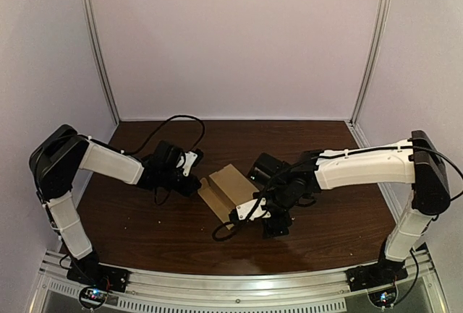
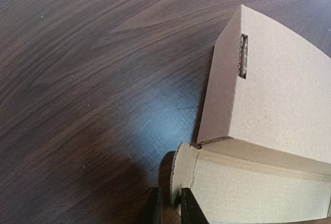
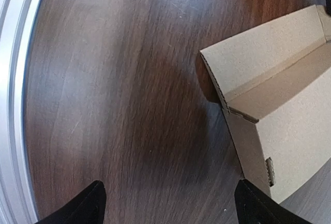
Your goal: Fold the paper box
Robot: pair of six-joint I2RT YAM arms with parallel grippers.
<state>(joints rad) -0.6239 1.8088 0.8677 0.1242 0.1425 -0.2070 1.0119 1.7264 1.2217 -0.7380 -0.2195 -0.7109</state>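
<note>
Left jaws nearly closed, pinching the cardboard box (image 1: 226, 185) by its nine-o'clock flap (image 2: 183, 167); right jaws spread wide, empty, at its five o'clock.

Box (image 1: 226, 187): matt brown corrugated cardboard, slightly rough. Table (image 1: 155, 235): dark wood grain, light sheen. Near-edge rail (image 1: 217, 283): bare silver metal.
</note>
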